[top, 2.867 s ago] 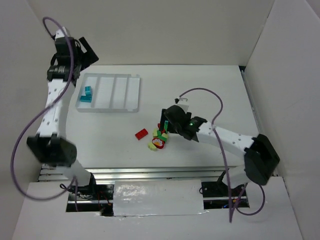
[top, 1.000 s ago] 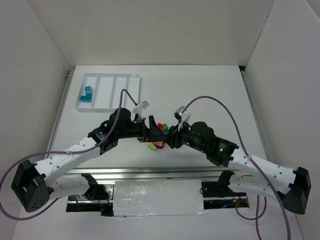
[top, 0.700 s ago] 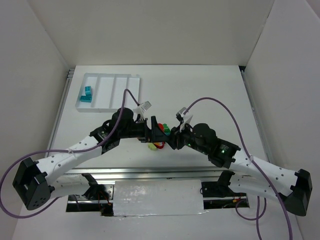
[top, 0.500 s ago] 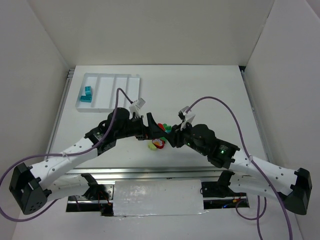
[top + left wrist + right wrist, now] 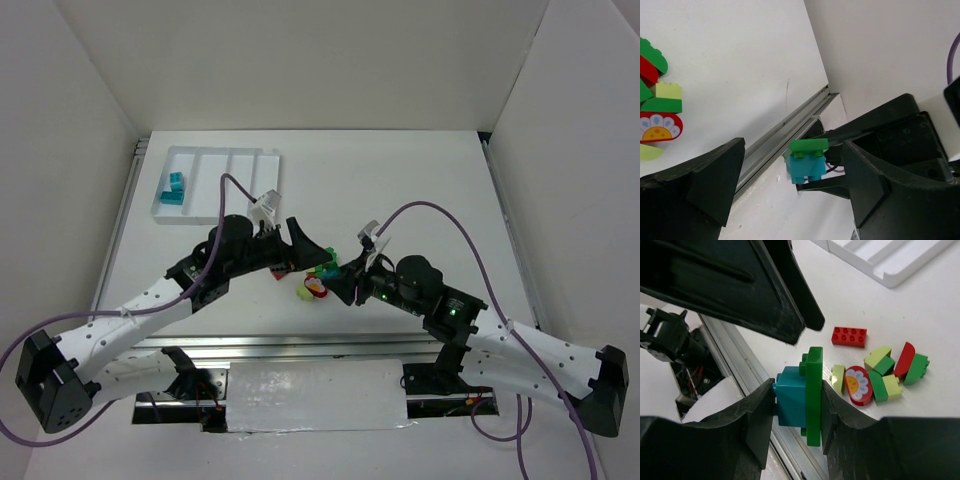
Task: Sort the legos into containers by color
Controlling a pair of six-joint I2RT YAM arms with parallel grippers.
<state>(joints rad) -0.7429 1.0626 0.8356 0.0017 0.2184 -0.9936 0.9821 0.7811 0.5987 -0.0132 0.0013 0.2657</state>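
Now | left end effector (image 5: 794, 155) spread wide | right end effector (image 5: 797, 407) pinching legos (image 5: 789, 401)

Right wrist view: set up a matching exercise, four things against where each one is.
Things:
1. teal-and-green stack
2. red brick
3. flower piece
4. white tray

Places:
A. top right corner of the view
B. flat on the table, just apart from the pile
C. held in the right gripper
D. inside the pile

Pairs: 1-C; 2-B; 3-D; 4-A
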